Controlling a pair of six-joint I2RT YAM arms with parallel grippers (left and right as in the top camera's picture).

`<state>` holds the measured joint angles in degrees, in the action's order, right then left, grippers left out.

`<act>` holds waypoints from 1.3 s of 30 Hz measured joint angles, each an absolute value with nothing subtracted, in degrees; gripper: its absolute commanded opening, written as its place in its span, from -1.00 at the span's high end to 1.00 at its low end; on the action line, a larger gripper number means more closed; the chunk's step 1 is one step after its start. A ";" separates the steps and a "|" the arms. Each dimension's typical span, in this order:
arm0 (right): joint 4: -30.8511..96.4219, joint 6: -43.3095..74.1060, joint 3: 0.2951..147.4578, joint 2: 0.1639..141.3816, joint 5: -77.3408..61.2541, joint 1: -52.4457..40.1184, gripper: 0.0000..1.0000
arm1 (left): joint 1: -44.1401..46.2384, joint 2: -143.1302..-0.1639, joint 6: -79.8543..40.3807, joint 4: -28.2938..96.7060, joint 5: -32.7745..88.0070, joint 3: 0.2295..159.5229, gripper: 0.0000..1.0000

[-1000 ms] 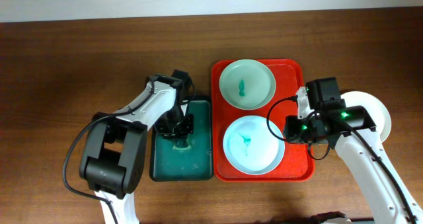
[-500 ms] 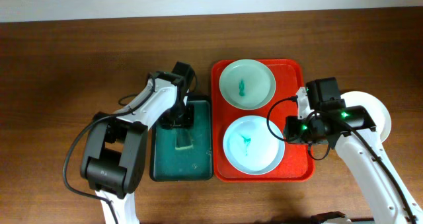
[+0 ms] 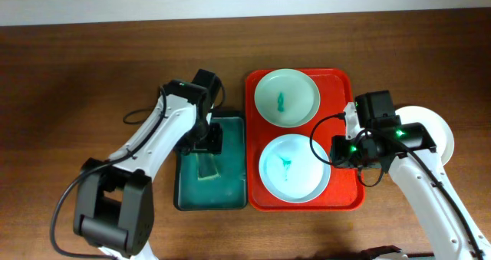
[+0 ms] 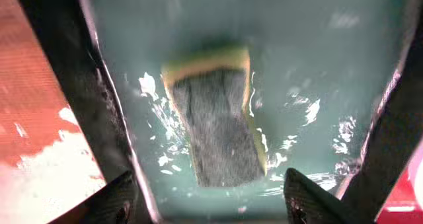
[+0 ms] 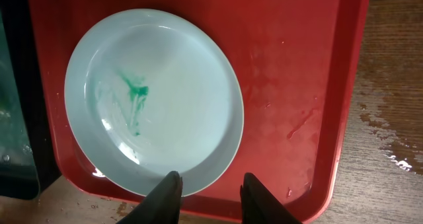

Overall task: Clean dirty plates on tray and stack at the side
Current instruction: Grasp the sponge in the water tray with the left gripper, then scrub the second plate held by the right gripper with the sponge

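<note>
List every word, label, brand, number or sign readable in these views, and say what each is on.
None: no text can be read in any view.
No print, label or number shows on the plates, the red tray, the green tray, the sponge, the left arm or the right arm.
The green lights on the right arm are plain lamps, not characters.

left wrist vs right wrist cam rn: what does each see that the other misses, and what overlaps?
Left wrist only: the sponge lying in the wet green tray, left pincer open above it. Right wrist only: a teal-smeared plate on the red tray, wet table at the right, right pincer open over the plate's near rim. Shared: the green tray, just a sliver at the right wrist's left edge; the left wrist's red corner is probably the red tray.
</note>
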<state>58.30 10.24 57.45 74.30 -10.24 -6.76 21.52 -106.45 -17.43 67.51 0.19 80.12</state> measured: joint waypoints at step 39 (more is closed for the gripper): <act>50.65 14.17 57.82 103.22 -17.26 -3.11 0.91 | 33.50 -102.26 -14.98 60.45 8.16 90.85 1.00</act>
<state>50.65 14.17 57.82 103.22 -17.26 -3.11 33.50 -102.26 -14.98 60.45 8.16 90.85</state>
